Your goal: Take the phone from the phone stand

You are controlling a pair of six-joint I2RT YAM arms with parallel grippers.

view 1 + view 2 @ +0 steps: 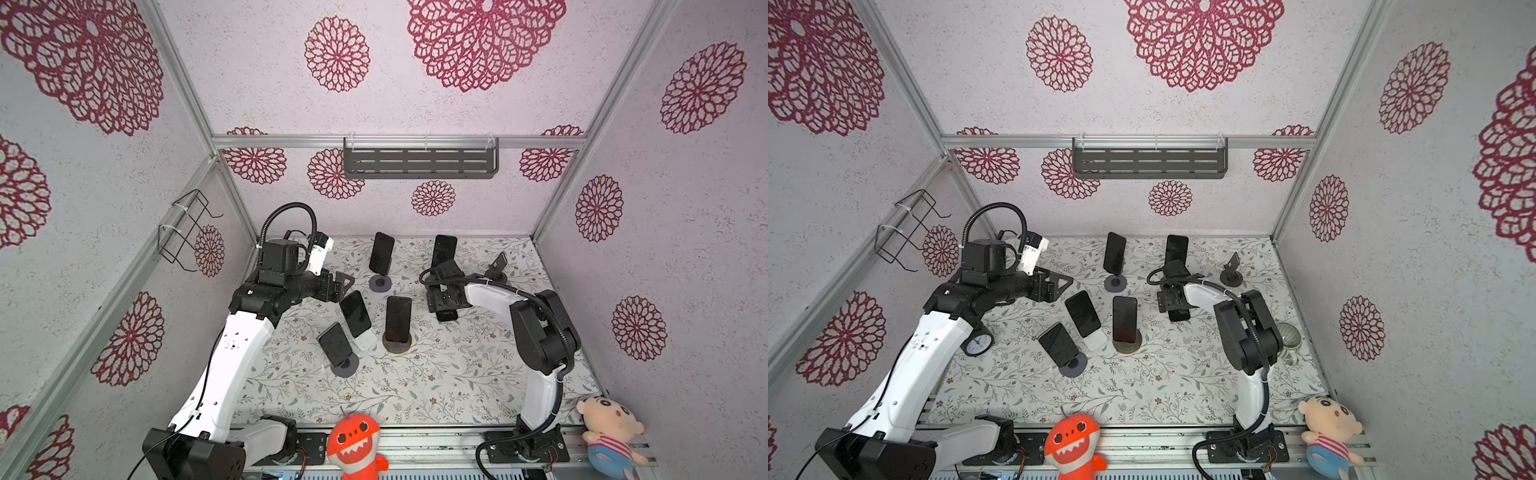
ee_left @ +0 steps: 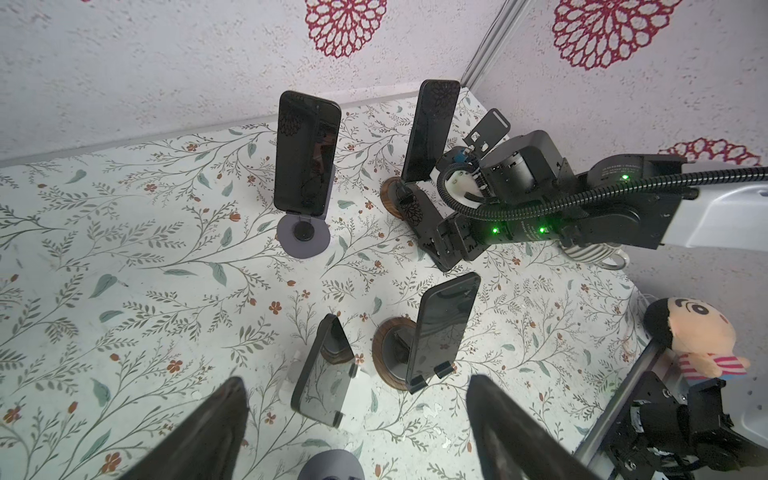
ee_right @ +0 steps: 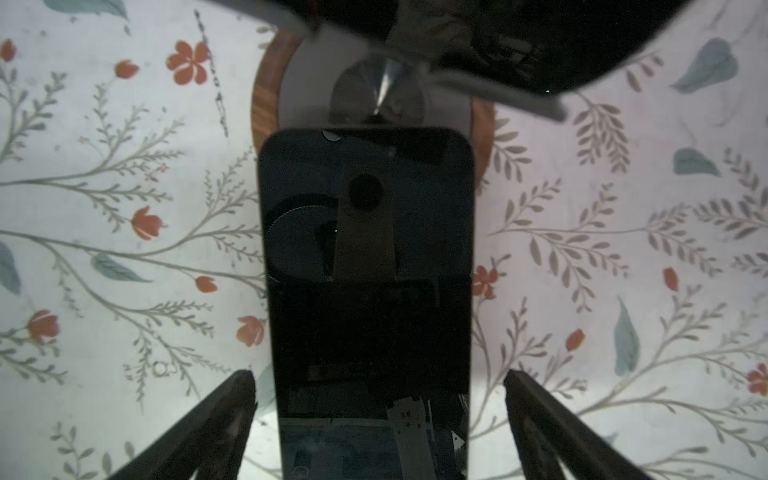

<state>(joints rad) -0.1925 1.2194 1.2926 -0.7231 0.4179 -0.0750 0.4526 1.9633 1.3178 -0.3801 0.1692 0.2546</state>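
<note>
Phone [image 3: 365, 270] lay flat and screen-up on the floral cloth [image 1: 415, 395], right of centre and directly beneath the right gripper. Its far short edge reached the rim of a wooden-based stand [image 3: 259, 104]; contact could not be resolved. At left, the left gripper [image 1: 345, 286] hung above the cloth with jaws spread wide, holding nothing. Just beside it stood a tight cluster of three stands: a tilted phone on a grey disc [image 1: 334, 344], a leaning phone on a white base [image 1: 355, 313], and an upright phone on a wooden base [image 1: 398, 318], with narrow gaps between neighbours. Behind them a rear phone [image 1: 381, 253] stood apart, near the back wall. Further right, the right gripper [image 3: 378, 374] straddled the flat phone with jaws wide, and a strip of cloth showed between each finger and the phone's long edges, so nothing was gripped. At far right, a black phone stand [image 1: 496, 268] stood near the back corner, its cradle bare. Toward the front rail, a broad band of cloth lay open from side to side.
</note>
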